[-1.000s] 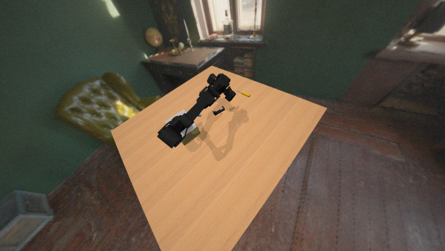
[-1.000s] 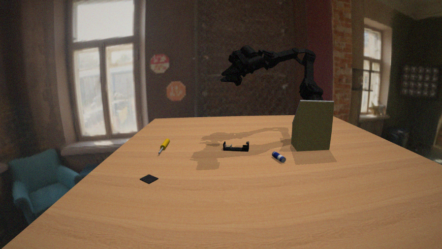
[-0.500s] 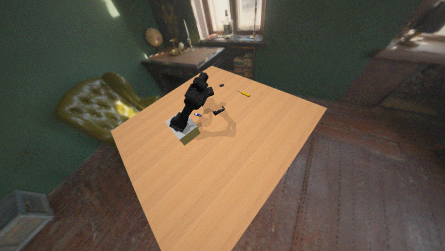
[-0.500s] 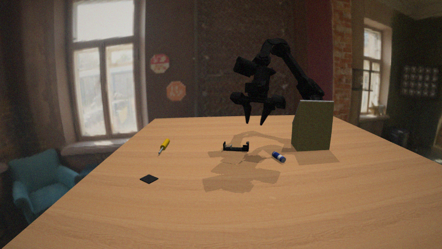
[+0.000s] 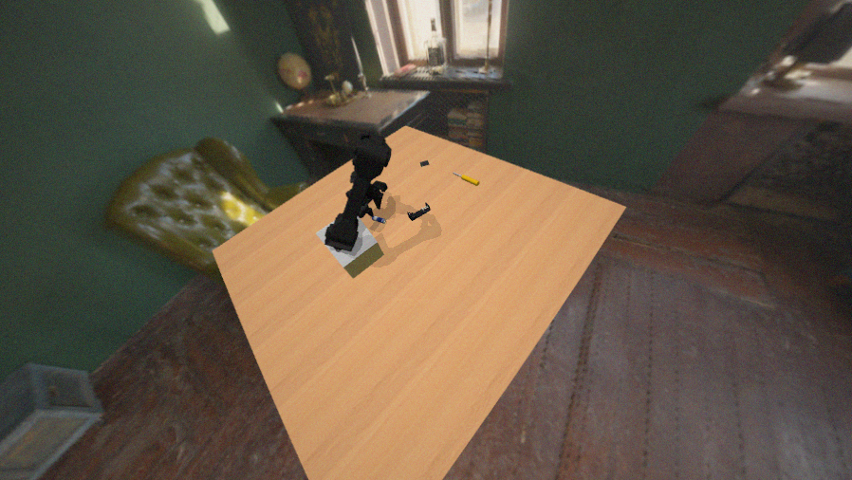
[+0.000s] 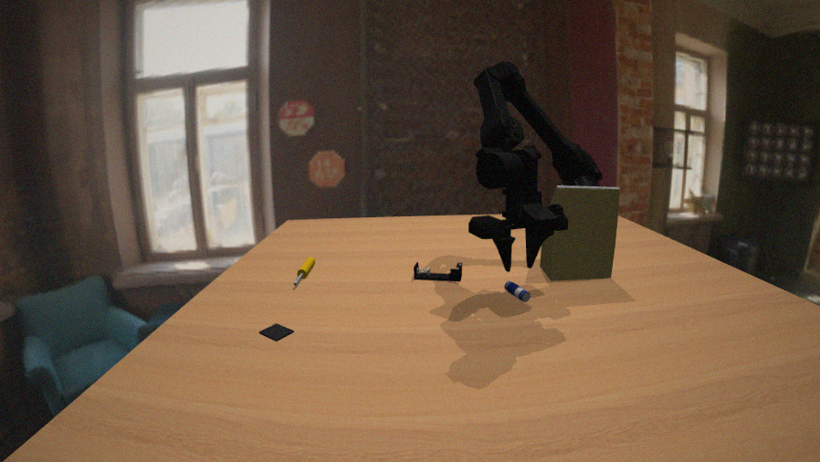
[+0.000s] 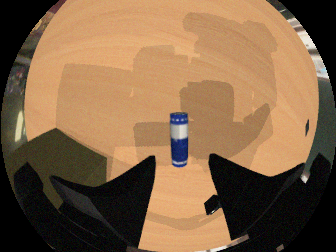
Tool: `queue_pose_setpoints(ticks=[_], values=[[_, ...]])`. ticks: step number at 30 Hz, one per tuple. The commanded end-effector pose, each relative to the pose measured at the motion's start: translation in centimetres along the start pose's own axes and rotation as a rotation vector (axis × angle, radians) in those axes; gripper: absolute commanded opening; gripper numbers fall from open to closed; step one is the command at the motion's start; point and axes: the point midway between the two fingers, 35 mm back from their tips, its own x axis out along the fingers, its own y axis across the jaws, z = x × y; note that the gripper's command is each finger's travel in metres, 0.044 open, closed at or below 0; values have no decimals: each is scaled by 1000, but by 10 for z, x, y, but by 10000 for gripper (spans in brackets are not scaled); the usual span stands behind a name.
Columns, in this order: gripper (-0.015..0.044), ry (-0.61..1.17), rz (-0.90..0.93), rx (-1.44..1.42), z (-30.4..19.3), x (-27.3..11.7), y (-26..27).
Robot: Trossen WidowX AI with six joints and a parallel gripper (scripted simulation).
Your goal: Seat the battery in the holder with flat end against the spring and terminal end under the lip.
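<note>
Exterior view: the black gripper (image 6: 519, 269) (image 7: 183, 160), right of centre, points downward, its fingers parted about halfway with nothing between them. The blue-and-white battery (image 5: 379, 219) (image 6: 517, 290) (image 7: 179, 139) lies on its side on the table (image 5: 416, 334) (image 6: 367, 395) (image 7: 100, 45) below the fingertips, well inside the table's edges. The holder (image 5: 418, 212) (image 6: 437, 276), near centre, stands apart, with open tabletop between it and the battery. The olive-sided block (image 5: 364, 260) (image 6: 579, 241) (image 7: 70, 155) rises close on the gripper's right in the frame.
</note>
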Motion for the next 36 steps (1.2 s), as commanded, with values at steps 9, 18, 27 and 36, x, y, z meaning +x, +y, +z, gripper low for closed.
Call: queue_pose_setpoints(ticks=[9,18,27,36], values=[[224,11,2,-22,0,13,-1],[224,12,2,-23,0,28,-1],[224,14,3,-22,0,42,0],[198,16,4,-22,-1,52,1]])
